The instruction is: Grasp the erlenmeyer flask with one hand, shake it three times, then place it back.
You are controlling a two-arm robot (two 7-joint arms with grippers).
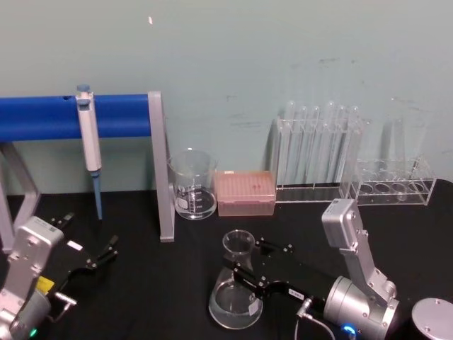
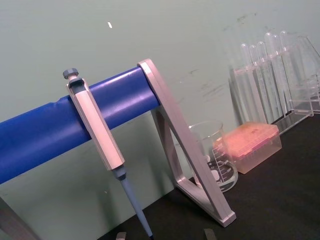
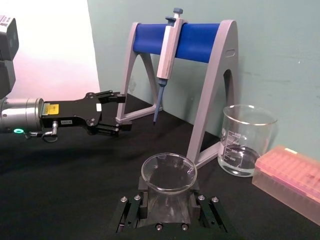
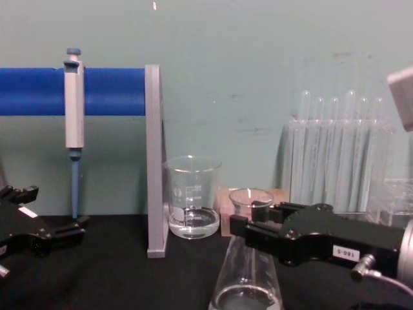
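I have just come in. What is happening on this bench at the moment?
The right end effector is closed around the neck of the erlenmeyer flask. The flask seems to be held a little above the black table, in front of the beaker. The left end effector hangs open and idle at the robot's left, near the pipette stand, and holds nothing.
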